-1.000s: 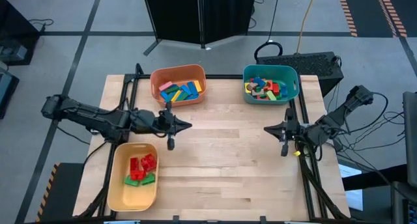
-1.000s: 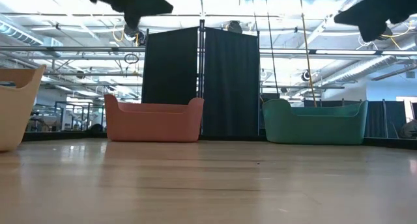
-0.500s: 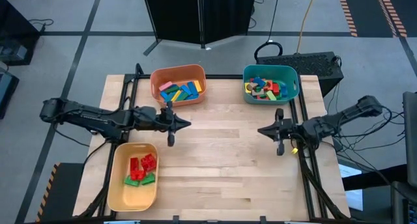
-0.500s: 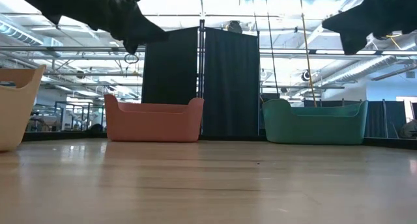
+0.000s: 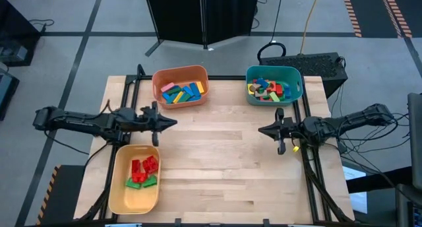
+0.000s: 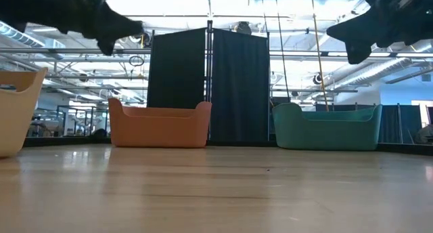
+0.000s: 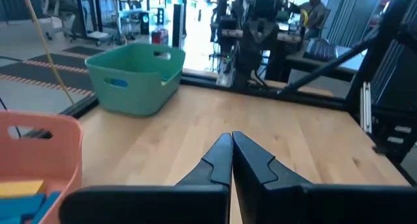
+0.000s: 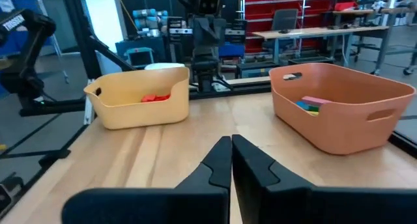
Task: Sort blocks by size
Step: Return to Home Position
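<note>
Looking straight down: counting three smooth plastic bins on the pale plank table, all holding blocks. Placing the orange bin at 11 o'clock with flat bars, the teal bin at 1 with mixed pieces, the yellow bin at 7 with red studded bricks and green bits. Spotting the left gripper at 9, the right gripper at 3. Looking level: catching both grippers hanging high over the wood. Peering past each wrist: finding two dark tapered fingers pressing together, gripping nothing.

The surface is pale wood, smooth with a soft sheen; the orange bin, teal bin, yellow bin and blocks look plastic, the bins matt.
</note>
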Controlling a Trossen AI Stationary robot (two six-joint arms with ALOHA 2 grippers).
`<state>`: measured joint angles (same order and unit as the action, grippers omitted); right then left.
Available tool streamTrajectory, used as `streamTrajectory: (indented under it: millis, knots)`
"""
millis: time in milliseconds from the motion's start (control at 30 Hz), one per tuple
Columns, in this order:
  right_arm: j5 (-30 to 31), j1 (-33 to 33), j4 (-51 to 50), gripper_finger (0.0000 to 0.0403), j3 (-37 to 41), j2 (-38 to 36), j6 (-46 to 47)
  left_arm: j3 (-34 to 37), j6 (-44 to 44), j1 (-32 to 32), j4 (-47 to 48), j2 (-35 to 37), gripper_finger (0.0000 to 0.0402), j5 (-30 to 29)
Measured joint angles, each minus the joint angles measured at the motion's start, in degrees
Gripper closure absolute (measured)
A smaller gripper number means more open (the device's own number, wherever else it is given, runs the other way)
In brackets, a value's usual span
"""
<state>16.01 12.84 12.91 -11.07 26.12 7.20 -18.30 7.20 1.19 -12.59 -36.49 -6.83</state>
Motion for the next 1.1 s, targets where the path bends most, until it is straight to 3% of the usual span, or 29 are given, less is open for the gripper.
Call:
streamTrajectory:
  millis: [433, 600, 1100]
  knots:
    - [-11.4, -9.6, 3.5, 0.0403, 0.0, 4.6, -0.5, 3.9, -0.6, -0.4, 5.2, 8.0, 0.0396, -0.9]
    - [-11.9, -10.4, 3.6, 0.0403, 0.0, 5.2, -0.5, 3.9, -0.6, -0.5, 6.6, 9.3, 0.0396, -0.9]
    - [-11.7, -9.8, -6.0, 0.0403, -0.1, -7.3, -0.2, 3.9, 1.1, -0.5, 17.5, 23.6, 0.0396, -0.9]
